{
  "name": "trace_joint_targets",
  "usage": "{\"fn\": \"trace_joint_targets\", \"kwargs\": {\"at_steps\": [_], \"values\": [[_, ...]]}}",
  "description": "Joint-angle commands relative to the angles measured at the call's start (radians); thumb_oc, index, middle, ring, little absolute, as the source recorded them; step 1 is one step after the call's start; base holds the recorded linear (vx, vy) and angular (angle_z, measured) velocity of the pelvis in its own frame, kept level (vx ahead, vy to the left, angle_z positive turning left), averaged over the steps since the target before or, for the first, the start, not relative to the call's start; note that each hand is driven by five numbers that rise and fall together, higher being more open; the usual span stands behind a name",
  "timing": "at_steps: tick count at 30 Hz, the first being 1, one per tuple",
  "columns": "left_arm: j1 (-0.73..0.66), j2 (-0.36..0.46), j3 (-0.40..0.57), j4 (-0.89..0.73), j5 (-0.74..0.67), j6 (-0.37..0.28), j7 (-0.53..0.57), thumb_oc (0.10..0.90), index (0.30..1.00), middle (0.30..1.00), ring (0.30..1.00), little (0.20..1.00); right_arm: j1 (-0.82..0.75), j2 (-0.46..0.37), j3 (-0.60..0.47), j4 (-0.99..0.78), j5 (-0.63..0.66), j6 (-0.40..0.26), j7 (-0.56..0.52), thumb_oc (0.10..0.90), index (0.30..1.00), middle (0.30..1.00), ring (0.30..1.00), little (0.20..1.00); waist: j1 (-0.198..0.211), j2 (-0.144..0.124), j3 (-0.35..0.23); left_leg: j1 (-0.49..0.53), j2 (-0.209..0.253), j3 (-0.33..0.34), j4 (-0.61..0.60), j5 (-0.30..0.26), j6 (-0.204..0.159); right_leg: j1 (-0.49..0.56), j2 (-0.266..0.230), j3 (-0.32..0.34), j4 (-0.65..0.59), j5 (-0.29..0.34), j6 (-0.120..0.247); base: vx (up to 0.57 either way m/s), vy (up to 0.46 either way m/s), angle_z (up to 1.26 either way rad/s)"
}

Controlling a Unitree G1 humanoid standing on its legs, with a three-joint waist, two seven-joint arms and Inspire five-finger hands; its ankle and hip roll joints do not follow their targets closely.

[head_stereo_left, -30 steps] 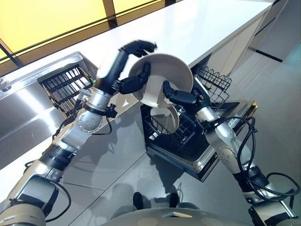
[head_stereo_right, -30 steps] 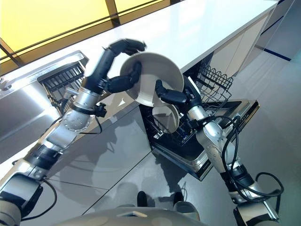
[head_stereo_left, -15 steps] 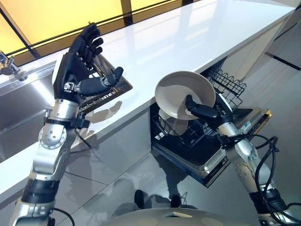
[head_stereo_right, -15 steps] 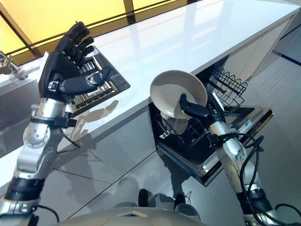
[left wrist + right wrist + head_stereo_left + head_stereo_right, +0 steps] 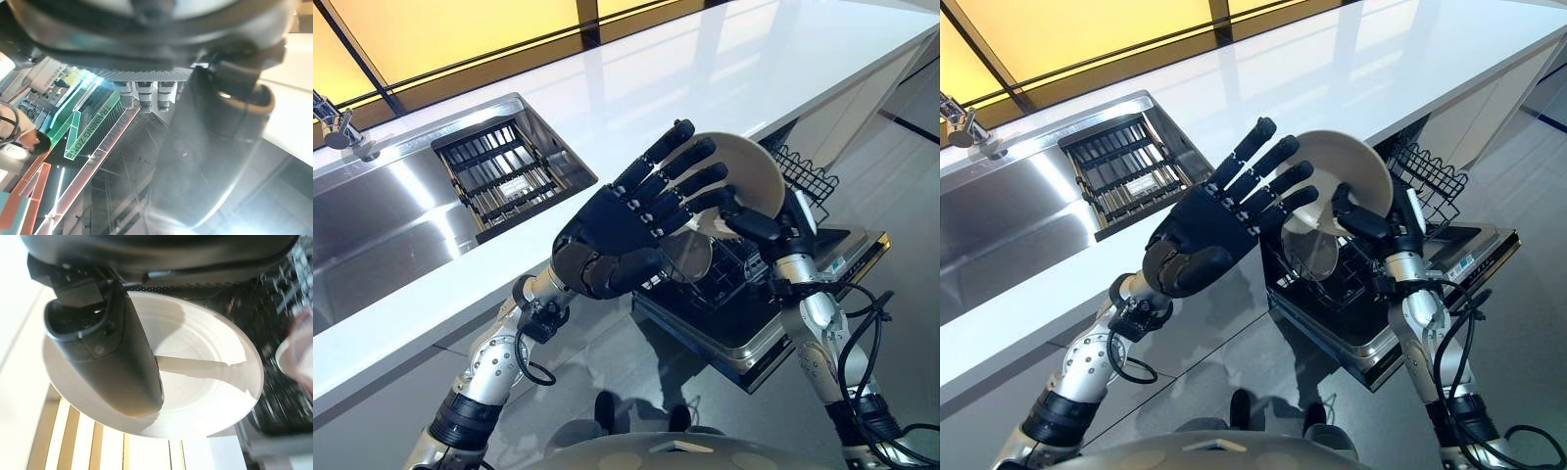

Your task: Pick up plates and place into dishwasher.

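Observation:
My right hand (image 5: 759, 227) is shut on a beige plate (image 5: 749, 166), thumb on its inner face and fingers behind the rim. It holds the plate tilted over the pulled-out lower rack (image 5: 710, 289) of the open dishwasher. The right wrist view shows the thumb (image 5: 107, 357) lying across the plate (image 5: 200, 382). A second plate (image 5: 690, 257) stands on edge in the rack, just below. My left hand (image 5: 617, 220) is open with fingers spread, raised near the camera in front of the held plate and covering its left part.
The dishwasher door (image 5: 773, 338) lies open toward the floor, with a wire upper basket (image 5: 808, 176) behind it. The white counter (image 5: 685, 78) runs above. At the left are a steel sink (image 5: 382, 220), a dark drying rack (image 5: 504, 176) and a tap (image 5: 337, 127).
My left hand has let go of the plate's rim and risen to the front of the held plate, now open. The right hand keeps the plate over the rack. The camera has shifted.

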Motion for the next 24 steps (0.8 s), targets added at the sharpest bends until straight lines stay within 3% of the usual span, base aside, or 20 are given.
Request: {"fn": "trace_joint_targets", "kwargs": {"at_steps": [1,6,10,14,19,24], "values": [[0.001,-0.006,-0.056,0.025,0.07,0.079,-0.203,0.8,0.9,0.9,0.9,0.9,-0.186,-0.049,-0.078,-0.001,-0.041,-0.162,-0.043,0.1,0.3,0.3,0.3,0.2,-0.012,-0.023,-0.052,0.055,0.01,0.005,0.005,-0.106,-0.034,0.029,-0.03,-0.01,0.005,0.013,0.062,0.0,0.0,0.0],[0.069,0.025,-0.087,0.221,0.137,0.232,-0.202,0.8,0.9,0.9,0.9,0.9,-0.243,-0.098,-0.103,0.102,-0.096,-0.174,-0.115,0.1,0.3,0.3,0.3,0.2,-0.015,-0.017,-0.055,0.055,0.01,0.009,0.005,-0.107,-0.034,0.025,-0.03,0.003,0.005,0.013,0.063,0.0,0.019,-0.02],[0.136,0.027,-0.047,0.398,0.181,0.297,-0.265,0.8,0.9,0.9,0.9,0.9,-0.268,-0.13,-0.129,0.16,-0.117,-0.161,-0.13,0.1,0.3,0.3,0.3,0.2,-0.006,-0.015,-0.055,0.054,0.009,0.005,0.005,-0.109,-0.033,0.025,-0.031,0.005,0.005,0.01,0.063,0.0,0.022,-0.05],[0.191,0.013,-0.016,0.585,0.244,0.322,-0.3,0.8,0.9,0.9,0.9,0.9,-0.32,-0.174,-0.134,0.245,-0.142,-0.121,-0.154,0.1,0.3,0.3,0.3,0.2,0.013,-0.016,-0.055,0.051,0.007,-0.005,0.005,-0.107,-0.033,0.026,-0.033,0.002,0.005,0.009,0.062,0.0,0.0,0.0],[0.226,-0.025,0.052,0.834,0.349,0.307,-0.331,0.8,0.9,0.9,0.9,0.9,-0.394,-0.216,-0.106,0.33,-0.242,-0.064,-0.245,0.1,0.3,0.3,0.3,0.2,0.044,-0.023,-0.056,0.047,0.007,-0.017,0.005,-0.104,-0.034,0.03,-0.04,-0.017,0.005,0.006,0.062,0.01,-0.006,0.04],[0.254,-0.046,0.093,1.005,0.482,0.298,-0.359,0.8,0.9,0.9,0.9,0.9,-0.45,-0.245,-0.068,0.404,-0.299,-0.007,-0.268,0.1,0.3,0.3,0.3,0.2,0.07,-0.029,-0.057,0.048,0.008,-0.026,0.005,-0.113,-0.037,0.038,-0.043,-0.029,0.005,-0.005,0.065,0.04,-0.019,0.07]]}}
